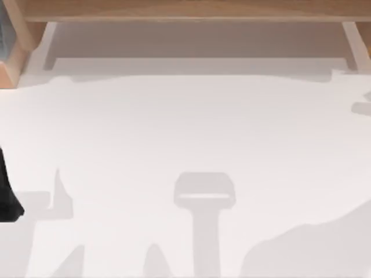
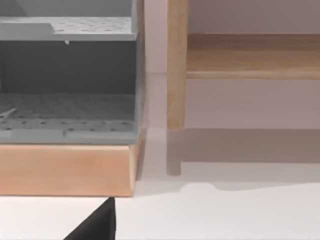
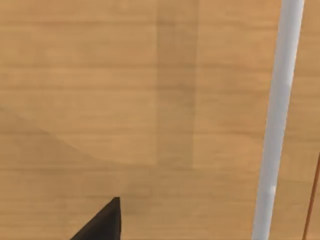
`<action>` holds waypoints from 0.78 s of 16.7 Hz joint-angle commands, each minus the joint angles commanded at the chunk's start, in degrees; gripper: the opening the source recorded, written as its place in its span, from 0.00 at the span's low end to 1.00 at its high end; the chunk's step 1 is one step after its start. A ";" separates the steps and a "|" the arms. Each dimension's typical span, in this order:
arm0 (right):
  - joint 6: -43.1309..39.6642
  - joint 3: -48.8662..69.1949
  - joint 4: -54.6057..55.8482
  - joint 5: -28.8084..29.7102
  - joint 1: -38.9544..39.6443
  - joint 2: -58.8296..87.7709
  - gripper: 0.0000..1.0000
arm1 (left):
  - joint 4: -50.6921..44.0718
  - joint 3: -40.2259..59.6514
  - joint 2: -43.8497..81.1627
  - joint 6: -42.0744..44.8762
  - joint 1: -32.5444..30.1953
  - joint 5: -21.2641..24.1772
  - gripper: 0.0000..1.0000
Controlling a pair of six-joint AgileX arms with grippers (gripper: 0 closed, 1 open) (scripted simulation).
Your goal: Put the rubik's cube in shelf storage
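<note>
A dark fingertip of the left gripper [image 2: 97,222] is seen in the left wrist view, just in front of the wooden base of a grey cabinet [image 2: 67,80] that stands at the left end of the shelf storage [image 2: 250,55]. Whether this gripper is released or clenched cannot be told. In the top view a dark part of the left arm [image 1: 7,191] is seen at the table's left edge, well in front of the shelf storage [image 1: 191,10].

A dark fingertip of the right gripper [image 3: 102,222] is seen in the right wrist view, in front of a broad yellow-brown wooden surface with a long pale bar. Its state cannot be told either.

The shelf storage is set along the far edge of the white table [image 1: 185,127], its long board carried on pale uprights. Where the rubik's cube lies cannot be told.
</note>
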 joint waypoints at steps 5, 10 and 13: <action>0.00 0.00 0.00 0.00 0.00 0.00 0.47 | 0.00 0.00 0.00 0.00 0.00 0.00 1.00; 0.00 0.00 0.00 0.00 0.00 0.00 0.10 | 0.00 0.00 0.00 0.00 0.00 0.00 1.00; 0.00 0.00 0.00 0.00 0.00 0.00 0.00 | 0.00 0.00 0.00 0.00 0.00 0.00 1.00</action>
